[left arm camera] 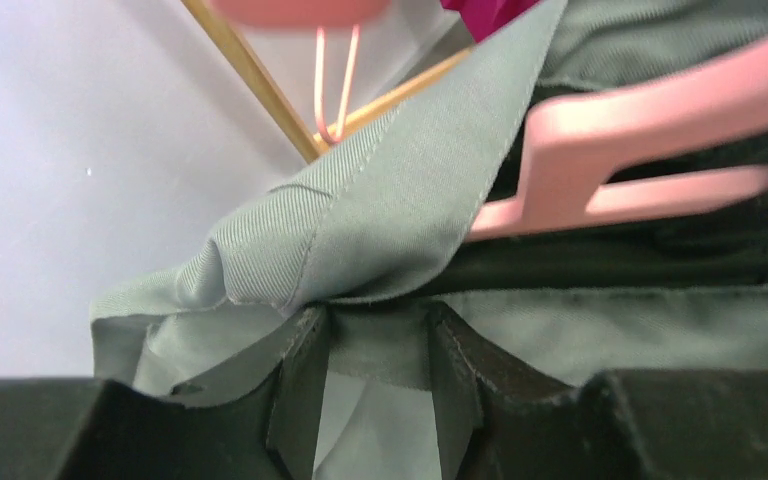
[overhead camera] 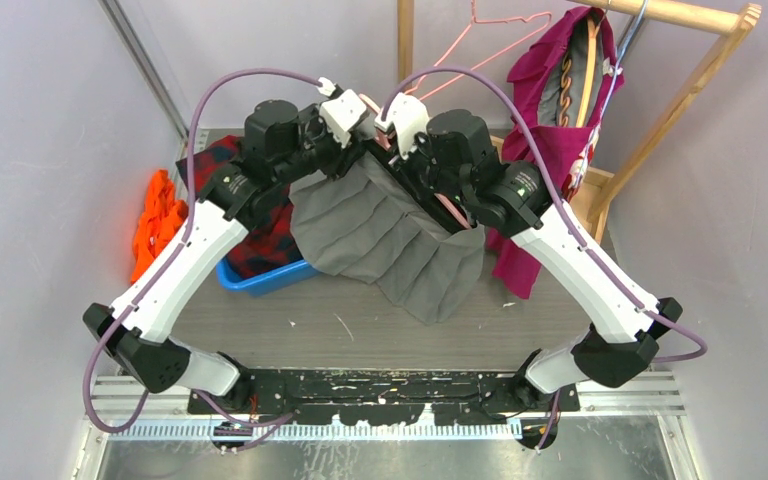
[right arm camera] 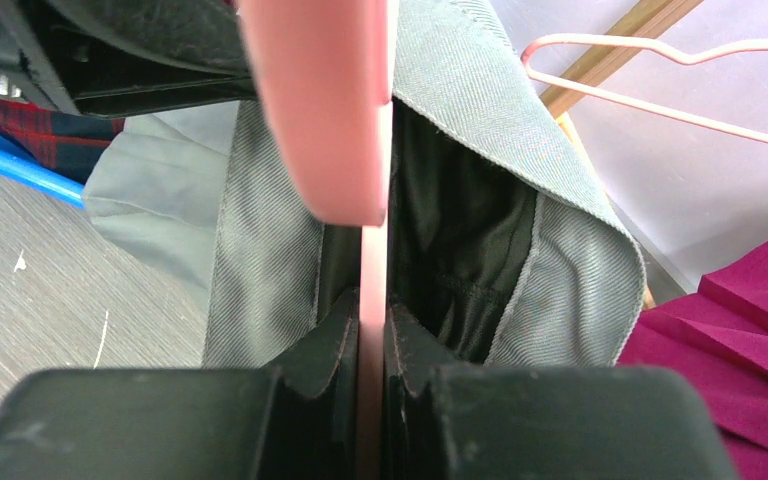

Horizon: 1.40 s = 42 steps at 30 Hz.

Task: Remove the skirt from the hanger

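From my remote station, the grey skirt (overhead camera: 380, 235) hangs at the centre of the frame, its waist lifted between both arms and its pleated hem hanging above the grey wood-grain table (overhead camera: 360, 335). The right gripper (right arm camera: 370, 335) is clamped on the pink hanger (right arm camera: 325, 110), whose flat bar runs straight between its fingers. The left gripper (left arm camera: 378, 385) sits at the waistband with its fingers apart and cloth in the gap; I cannot tell whether it pinches. A blue bin (overhead camera: 260, 282) holding red plaid cloth (overhead camera: 265, 240) stands at centre left, and an orange cloth (overhead camera: 155, 220) lies by the pale lilac wall (overhead camera: 40, 120). At upper right, a wooden rack (overhead camera: 690, 12) carries a magenta garment (overhead camera: 550, 150) and a wire hanger (overhead camera: 490, 45).
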### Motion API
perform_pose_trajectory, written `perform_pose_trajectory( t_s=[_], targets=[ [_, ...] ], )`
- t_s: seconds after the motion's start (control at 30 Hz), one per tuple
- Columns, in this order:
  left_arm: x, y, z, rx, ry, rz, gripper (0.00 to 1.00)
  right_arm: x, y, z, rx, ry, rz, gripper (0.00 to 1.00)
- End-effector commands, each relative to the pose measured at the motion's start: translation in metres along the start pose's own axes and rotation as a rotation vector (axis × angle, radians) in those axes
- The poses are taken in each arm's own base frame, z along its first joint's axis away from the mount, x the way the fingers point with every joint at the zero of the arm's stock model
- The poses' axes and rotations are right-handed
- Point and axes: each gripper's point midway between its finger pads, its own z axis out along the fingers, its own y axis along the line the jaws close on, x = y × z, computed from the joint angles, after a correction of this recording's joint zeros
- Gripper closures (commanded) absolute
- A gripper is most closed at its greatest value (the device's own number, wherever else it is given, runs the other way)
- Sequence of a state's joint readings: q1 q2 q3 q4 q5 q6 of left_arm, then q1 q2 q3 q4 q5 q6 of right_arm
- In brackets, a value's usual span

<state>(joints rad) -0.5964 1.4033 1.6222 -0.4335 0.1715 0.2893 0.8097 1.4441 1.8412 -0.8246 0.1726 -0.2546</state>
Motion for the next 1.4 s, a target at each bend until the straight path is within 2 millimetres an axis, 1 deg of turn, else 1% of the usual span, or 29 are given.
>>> perform_pose_trajectory(
  t_s=[0.0, 0.07, 0.17, 0.2, 0.23, 0.27, 0.3, 0.33, 0.37, 0.4, 0.47, 0.53, 0.57, 0.6, 0.9, 0.93, 0.97, 1.0, 1.03, 1.07, 1.17, 1.23, 1.37],
  targets=[
    [-0.061, 0.023, -0.009, -0.093, -0.164, 0.019, 0.59, -0.034, -0.001, -0.021, -0.017, -0.137, 0.037, 0.99],
    [-0.067, 0.019, -0.017, -0.083, -0.17, 0.022, 0.57, -0.032, -0.002, -0.019, -0.011, -0.128, 0.025, 0.99],
    [-0.072, 0.008, -0.033, -0.038, -0.181, 0.027, 0.51, -0.031, -0.003, -0.017, -0.008, -0.125, 0.012, 0.99],
    [-0.072, 0.005, -0.039, -0.023, -0.185, 0.026, 0.47, -0.031, -0.003, -0.016, -0.008, -0.122, 0.01, 0.99],
    [-0.073, 0.001, -0.045, -0.006, -0.187, 0.027, 0.4, -0.031, -0.003, -0.015, -0.006, -0.122, 0.008, 0.99],
    [-0.074, -0.001, -0.052, -0.002, -0.192, 0.027, 0.36, -0.031, -0.003, -0.015, -0.004, -0.12, 0.008, 0.99],
    [-0.073, -0.002, -0.056, -0.004, -0.194, 0.027, 0.35, -0.031, -0.003, -0.014, -0.005, -0.118, 0.007, 0.99],
    [-0.069, -0.003, -0.056, -0.005, -0.189, 0.025, 0.35, -0.031, -0.003, -0.013, -0.004, -0.12, 0.008, 0.99],
    [-0.068, -0.002, -0.062, -0.018, -0.192, 0.027, 0.35, -0.032, -0.003, -0.013, -0.004, -0.12, 0.008, 0.99],
    [-0.066, 0.001, -0.063, -0.04, -0.191, 0.03, 0.35, -0.032, -0.003, -0.013, -0.004, -0.121, 0.008, 0.99],
    [-0.051, 0.003, -0.054, -0.054, -0.15, 0.034, 0.36, -0.034, -0.004, -0.014, -0.003, -0.122, 0.01, 0.99],
    [-0.047, 0.005, -0.051, -0.064, -0.134, 0.028, 0.38, -0.035, -0.004, -0.015, -0.005, -0.125, 0.015, 0.99],
    [-0.037, 0.002, -0.039, -0.05, -0.105, 0.02, 0.39, -0.036, -0.004, -0.016, -0.005, -0.127, 0.016, 0.99],
    [-0.035, 0.001, -0.035, -0.039, -0.099, 0.018, 0.39, -0.036, -0.004, -0.016, -0.003, -0.127, 0.016, 0.99],
    [-0.03, -0.005, -0.028, -0.017, -0.105, 0.0, 0.4, -0.037, -0.006, -0.019, 0.005, -0.13, 0.021, 0.99],
    [-0.029, -0.005, -0.026, -0.018, -0.103, 0.003, 0.44, -0.037, -0.006, -0.019, 0.005, -0.13, 0.021, 0.99],
    [-0.028, -0.004, -0.025, -0.021, -0.101, 0.009, 0.56, -0.037, -0.006, -0.019, 0.005, -0.131, 0.021, 0.99],
    [-0.026, -0.002, -0.023, -0.03, -0.098, 0.013, 0.75, -0.037, -0.006, -0.019, 0.003, -0.132, 0.022, 0.99],
    [-0.026, 0.0, -0.021, -0.043, -0.097, 0.015, 0.96, -0.037, -0.006, -0.02, 0.001, -0.132, 0.021, 0.99],
    [-0.026, 0.003, -0.019, -0.056, -0.1, 0.018, 1.0, -0.038, -0.006, -0.02, 0.002, -0.134, 0.021, 0.99],
    [-0.035, 0.004, -0.016, -0.051, -0.128, 0.034, 1.0, -0.039, -0.006, -0.02, 0.003, -0.138, 0.02, 0.99],
    [-0.05, 0.006, -0.018, -0.049, -0.161, 0.031, 1.0, -0.036, -0.005, -0.017, 0.002, -0.13, 0.017, 0.99],
    [-0.086, 0.019, -0.027, -0.084, -0.237, 0.031, 1.0, -0.03, 0.003, -0.007, -0.023, -0.129, 0.033, 0.99]
  ],
)
